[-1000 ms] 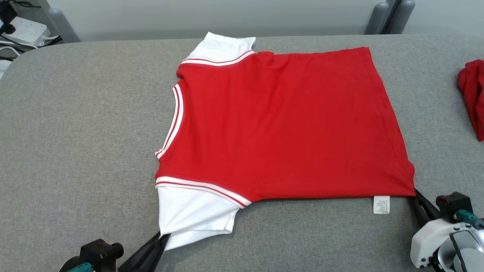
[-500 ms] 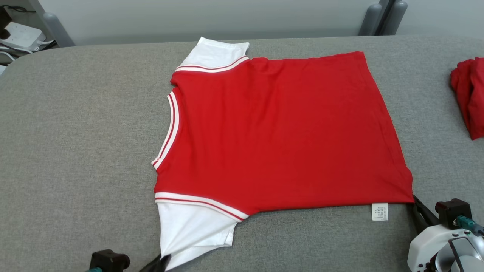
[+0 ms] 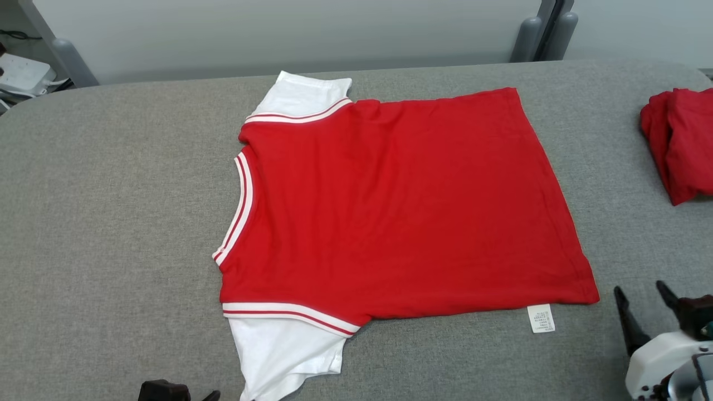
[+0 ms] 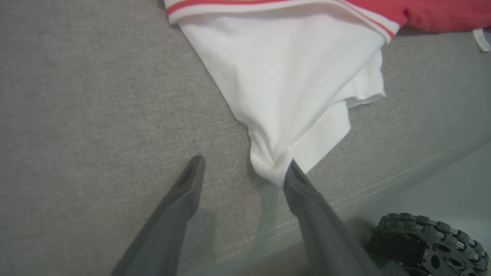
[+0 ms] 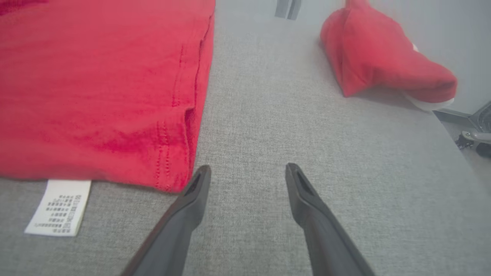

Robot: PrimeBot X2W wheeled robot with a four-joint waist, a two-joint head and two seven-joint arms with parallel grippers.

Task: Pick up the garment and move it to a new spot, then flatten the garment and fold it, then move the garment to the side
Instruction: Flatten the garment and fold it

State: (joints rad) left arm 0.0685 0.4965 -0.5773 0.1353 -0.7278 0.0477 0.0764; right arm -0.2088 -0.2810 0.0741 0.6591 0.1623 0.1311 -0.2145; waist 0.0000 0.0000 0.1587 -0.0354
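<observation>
Two-handed, held nothing: had left gripper (image 4: 244,164) splayed at the white sleeve tip (image 4: 270,168), right gripper (image 5: 247,168) splayed just beside the hem corner (image 5: 172,180). Saw red T-shirt (image 3: 401,206) lying flat on the grey table (image 3: 111,195). Judged folding needed matched pinches, lifted together, undragged.

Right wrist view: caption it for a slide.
Open right pincer beside a corner of the red garment on the grey table.

A bunched red cloth (image 3: 680,142) lies at the right of the grey table (image 3: 111,195).
</observation>
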